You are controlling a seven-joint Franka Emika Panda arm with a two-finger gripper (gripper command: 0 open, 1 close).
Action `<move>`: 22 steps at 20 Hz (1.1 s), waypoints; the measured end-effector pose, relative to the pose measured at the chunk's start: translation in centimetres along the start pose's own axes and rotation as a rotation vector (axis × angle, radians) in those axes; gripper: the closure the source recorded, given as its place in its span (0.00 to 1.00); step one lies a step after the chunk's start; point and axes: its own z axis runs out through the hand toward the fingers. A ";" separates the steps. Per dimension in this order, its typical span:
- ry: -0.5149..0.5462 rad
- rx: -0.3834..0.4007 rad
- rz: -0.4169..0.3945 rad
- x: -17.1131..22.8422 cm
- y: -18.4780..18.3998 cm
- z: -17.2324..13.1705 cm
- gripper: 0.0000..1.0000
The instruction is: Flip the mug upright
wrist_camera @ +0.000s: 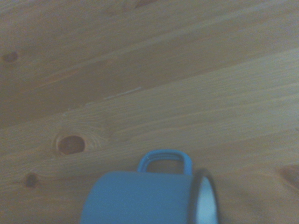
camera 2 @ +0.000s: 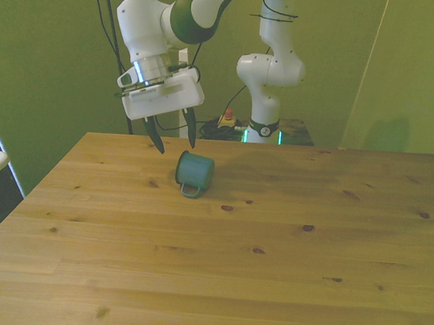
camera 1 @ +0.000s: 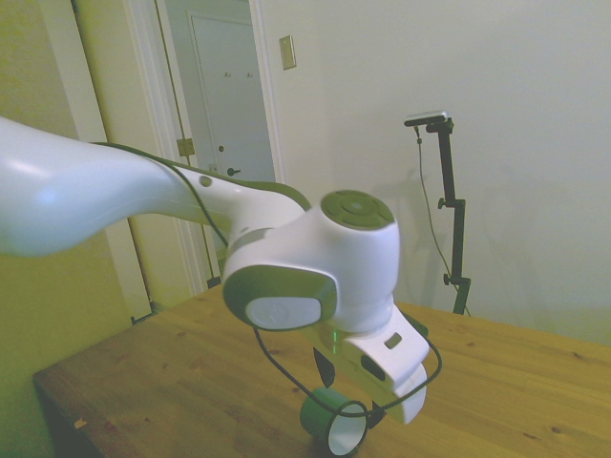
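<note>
While the mug (camera 2: 195, 173) lies on its side, the released hand (camera 2: 173, 140) hovers just above it.

Teal-green mug (camera 2: 195, 173) with white inside, dark rim, knotty pale wooden table (camera 2: 268, 273)

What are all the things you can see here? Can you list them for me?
mug: one, teal-green with a white inside, lying on its side on the table, handle resting toward the near edge in the front view.
table: one, light brown wood with dark knots, fills the lower part of the front view.
door: one, white, closed, in the back of the side view.
arm: one, white.
gripper: one, white with dark jaws, open, above the table just beside the mug, not touching it.
</note>
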 end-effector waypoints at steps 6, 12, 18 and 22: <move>-0.198 0.055 -0.048 0.8 -0.7 3.2 0.00; -0.282 0.084 -0.067 0.5 -0.9 3.4 0.00; -0.298 0.115 -0.069 1.4 0.2 3.7 0.00; -0.401 0.229 -0.114 1.9 1.2 4.8 0.00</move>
